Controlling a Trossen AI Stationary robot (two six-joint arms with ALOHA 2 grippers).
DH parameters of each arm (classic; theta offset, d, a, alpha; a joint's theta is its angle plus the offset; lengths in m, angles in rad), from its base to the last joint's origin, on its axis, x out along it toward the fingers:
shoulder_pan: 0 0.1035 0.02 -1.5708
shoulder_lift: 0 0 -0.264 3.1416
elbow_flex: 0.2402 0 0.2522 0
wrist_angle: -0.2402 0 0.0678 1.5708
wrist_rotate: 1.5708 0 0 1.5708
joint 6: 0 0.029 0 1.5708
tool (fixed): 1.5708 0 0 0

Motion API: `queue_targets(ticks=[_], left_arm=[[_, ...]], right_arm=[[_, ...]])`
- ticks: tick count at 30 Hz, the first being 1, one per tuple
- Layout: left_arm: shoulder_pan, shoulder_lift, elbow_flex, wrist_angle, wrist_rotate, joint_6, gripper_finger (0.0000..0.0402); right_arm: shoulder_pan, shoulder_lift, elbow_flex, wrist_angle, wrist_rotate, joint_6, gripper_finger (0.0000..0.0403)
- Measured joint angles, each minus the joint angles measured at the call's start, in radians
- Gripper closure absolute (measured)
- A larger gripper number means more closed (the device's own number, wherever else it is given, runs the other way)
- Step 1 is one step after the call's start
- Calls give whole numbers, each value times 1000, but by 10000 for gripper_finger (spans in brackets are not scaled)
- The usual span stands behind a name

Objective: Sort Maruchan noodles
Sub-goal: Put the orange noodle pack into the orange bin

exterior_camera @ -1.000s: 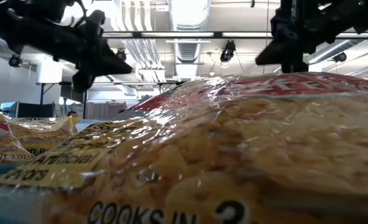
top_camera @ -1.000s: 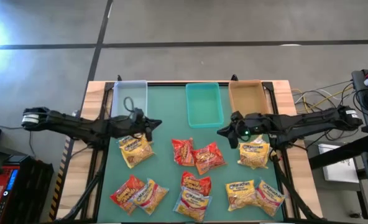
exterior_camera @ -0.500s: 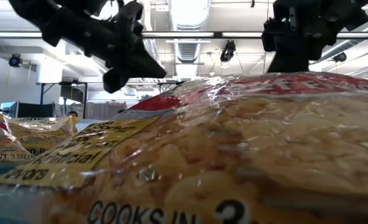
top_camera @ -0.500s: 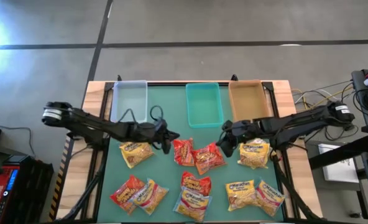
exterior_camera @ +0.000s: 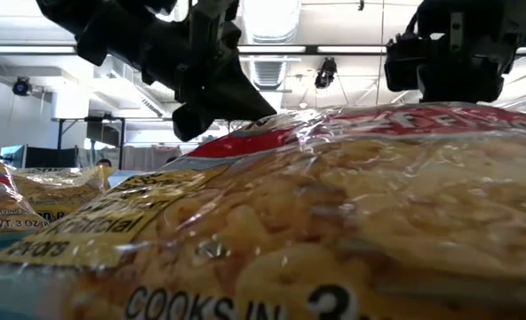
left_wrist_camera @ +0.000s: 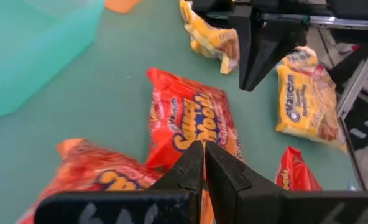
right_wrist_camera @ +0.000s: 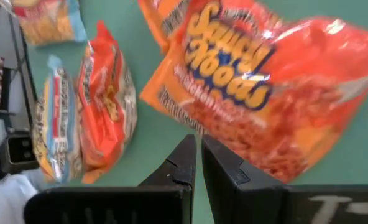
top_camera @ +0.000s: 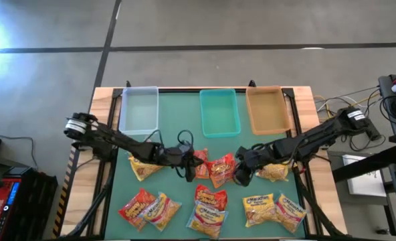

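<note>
Clear bin (top_camera: 138, 111), teal bin (top_camera: 219, 112), tan bin (top_camera: 267, 110) side by side on green table (top_camera: 178, 191)

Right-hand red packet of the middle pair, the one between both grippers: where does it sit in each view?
High: the red packet lies mid-table, just left of the right gripper.
Left wrist: at picture centre.
Right wrist: fills the upper right.
Low: cannot tell; a close yellow packet blocks the table.
Shared landmark: the right gripper, also seen in the left wrist view just past the packet.
</note>
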Motion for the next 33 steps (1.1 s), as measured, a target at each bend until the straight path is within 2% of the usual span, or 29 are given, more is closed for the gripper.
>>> queue_targets(ticks=[13,24,33], left_arm=[[-37,184,106,45,-19,36,402],[-47,234,119,74,-27,54,402],[-54,230,113,89,-56,63,402]], right_arm=[[41,171,7,64,5,13,385],[39,260,34,82,138,-50,385],[38,258,43,103,143,-95,385]])
